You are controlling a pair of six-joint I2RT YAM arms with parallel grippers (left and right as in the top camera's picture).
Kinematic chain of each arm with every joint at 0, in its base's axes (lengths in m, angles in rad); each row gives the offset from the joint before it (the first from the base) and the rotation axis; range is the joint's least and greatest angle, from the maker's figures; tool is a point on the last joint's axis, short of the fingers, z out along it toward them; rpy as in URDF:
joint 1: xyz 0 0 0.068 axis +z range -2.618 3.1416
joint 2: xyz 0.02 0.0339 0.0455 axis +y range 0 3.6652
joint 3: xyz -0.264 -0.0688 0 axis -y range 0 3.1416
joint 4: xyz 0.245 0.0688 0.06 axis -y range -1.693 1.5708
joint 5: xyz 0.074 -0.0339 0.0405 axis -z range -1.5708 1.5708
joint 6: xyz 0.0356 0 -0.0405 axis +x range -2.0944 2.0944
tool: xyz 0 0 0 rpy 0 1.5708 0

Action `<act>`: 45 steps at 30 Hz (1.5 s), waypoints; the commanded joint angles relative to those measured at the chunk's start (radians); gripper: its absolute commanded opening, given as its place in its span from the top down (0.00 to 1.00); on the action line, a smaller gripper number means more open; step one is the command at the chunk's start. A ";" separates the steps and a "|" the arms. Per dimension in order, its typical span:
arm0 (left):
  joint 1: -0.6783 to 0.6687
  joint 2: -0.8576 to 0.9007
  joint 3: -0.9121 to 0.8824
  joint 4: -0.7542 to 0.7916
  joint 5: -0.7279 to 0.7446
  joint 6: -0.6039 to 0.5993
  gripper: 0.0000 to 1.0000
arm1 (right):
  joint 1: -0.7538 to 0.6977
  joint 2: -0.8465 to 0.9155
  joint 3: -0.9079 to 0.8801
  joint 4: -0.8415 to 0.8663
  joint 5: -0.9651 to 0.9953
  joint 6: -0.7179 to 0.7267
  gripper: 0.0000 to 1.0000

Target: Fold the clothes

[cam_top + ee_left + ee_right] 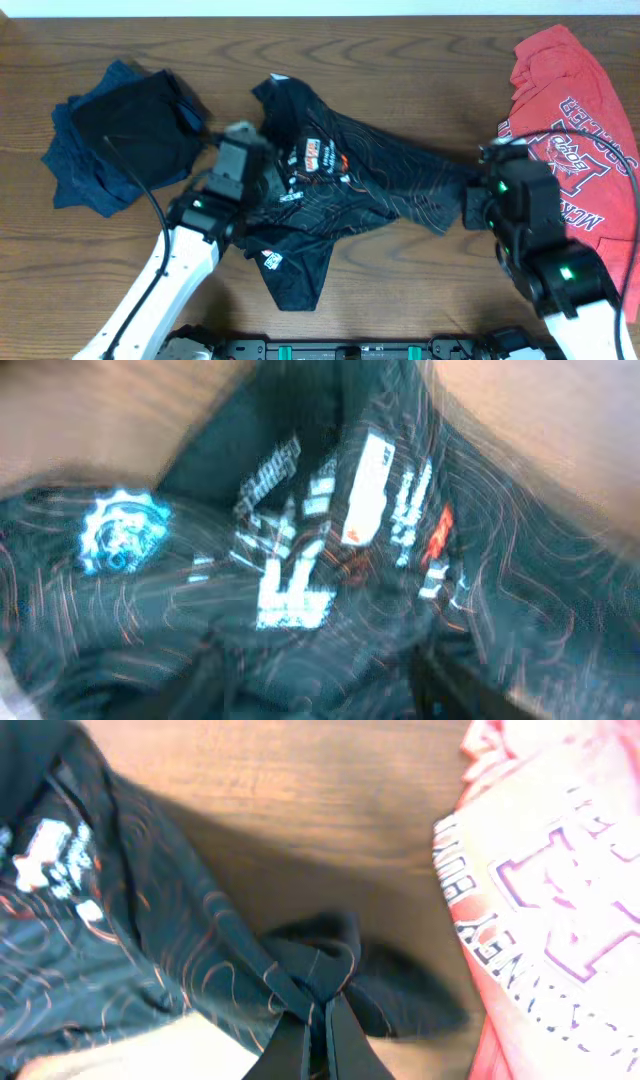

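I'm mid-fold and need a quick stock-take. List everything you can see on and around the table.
black jersey: one, black with thin pale contour lines, orange-white logo and white lettering; crumpled, mid-table.
red T-shirt: one, red with white lettering; right side of the table.
pile of dark clothes: one heap, navy and black, number of garments unclear; far left.
table: one, brown wood; under everything.
left gripper: one, black on a white arm; over the jersey's left end, blurred, state of the jaws unclear.
right gripper: one, black; at the jersey's right end, jaws shut on a pinch of its fabric.
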 commanded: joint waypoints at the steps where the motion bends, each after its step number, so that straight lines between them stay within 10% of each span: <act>1: 0.061 0.086 0.016 0.101 0.113 0.020 0.44 | 0.002 -0.089 0.003 -0.015 0.018 0.032 0.99; 20: 0.021 0.736 0.421 0.183 0.316 0.499 0.41 | 0.002 -0.099 0.003 -0.047 -0.034 0.005 0.99; 41: -0.046 0.847 0.421 0.288 0.192 0.552 0.38 | 0.002 -0.081 0.003 -0.048 -0.044 0.005 0.99; 45: -0.046 0.857 0.421 0.288 0.188 0.552 0.57 | 0.002 -0.081 0.003 -0.044 -0.044 0.005 0.99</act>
